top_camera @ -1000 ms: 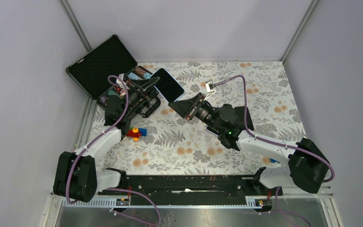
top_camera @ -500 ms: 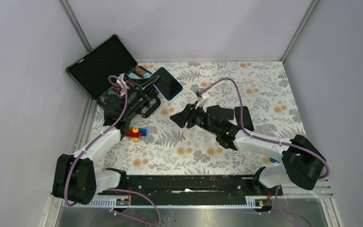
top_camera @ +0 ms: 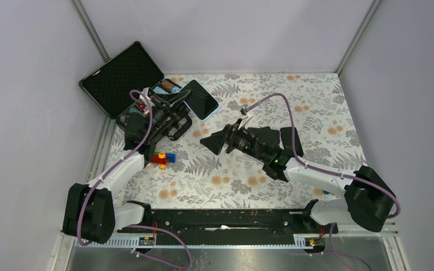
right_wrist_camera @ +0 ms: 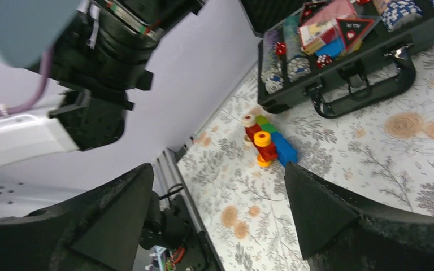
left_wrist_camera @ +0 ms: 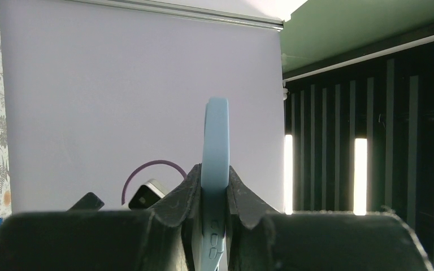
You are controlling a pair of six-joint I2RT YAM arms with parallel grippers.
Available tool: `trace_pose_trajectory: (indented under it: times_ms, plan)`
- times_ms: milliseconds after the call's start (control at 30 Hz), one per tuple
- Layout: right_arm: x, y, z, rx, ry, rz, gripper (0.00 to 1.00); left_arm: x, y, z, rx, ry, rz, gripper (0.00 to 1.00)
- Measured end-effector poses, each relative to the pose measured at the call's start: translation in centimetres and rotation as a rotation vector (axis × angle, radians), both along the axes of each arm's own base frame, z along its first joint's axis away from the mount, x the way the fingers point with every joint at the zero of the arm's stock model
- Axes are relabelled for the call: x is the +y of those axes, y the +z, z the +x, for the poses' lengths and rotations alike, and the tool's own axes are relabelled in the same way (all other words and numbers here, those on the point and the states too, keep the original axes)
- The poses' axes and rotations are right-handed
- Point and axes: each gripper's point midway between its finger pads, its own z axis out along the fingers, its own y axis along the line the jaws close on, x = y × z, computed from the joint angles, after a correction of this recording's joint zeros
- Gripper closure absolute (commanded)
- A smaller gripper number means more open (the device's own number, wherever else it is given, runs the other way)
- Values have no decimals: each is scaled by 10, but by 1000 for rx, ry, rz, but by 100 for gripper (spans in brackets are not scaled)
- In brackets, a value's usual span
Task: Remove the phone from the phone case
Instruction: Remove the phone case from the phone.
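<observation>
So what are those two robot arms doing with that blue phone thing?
The left gripper is pinching the edge of the blue phone case and holding it up. The phone looks like it is inside the case, so it isn't out yet. The right gripper is wide open and empty, hanging close by without touching anything.

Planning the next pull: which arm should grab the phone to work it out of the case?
Right. The right gripper is open, empty and near the phone; the left gripper is shut on the blue case.
</observation>
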Motion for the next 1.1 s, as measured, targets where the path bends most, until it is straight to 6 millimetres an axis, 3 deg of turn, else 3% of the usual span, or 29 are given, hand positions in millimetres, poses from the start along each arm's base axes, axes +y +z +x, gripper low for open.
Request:
trace_pose_trajectory:
  times_ms: [333,500,633,733,933,1100]
  plan:
    - [-8,45,-13,-14,35,160,2,-3,-16,3,1,6,47,100]
    - [-23,58,5,66,-23,252,5,-4,-36,3,22,17,101,100]
    - [-33,65,16,106,-53,316,17,-4,-46,3,34,18,123,100]
    - [-34,68,16,122,-51,340,24,-4,-45,3,30,16,124,100]
    - [-34,67,16,154,-50,357,30,-4,-45,2,26,16,126,100]
    - [-33,50,22,218,-78,326,32,-4,-44,2,22,20,129,100]
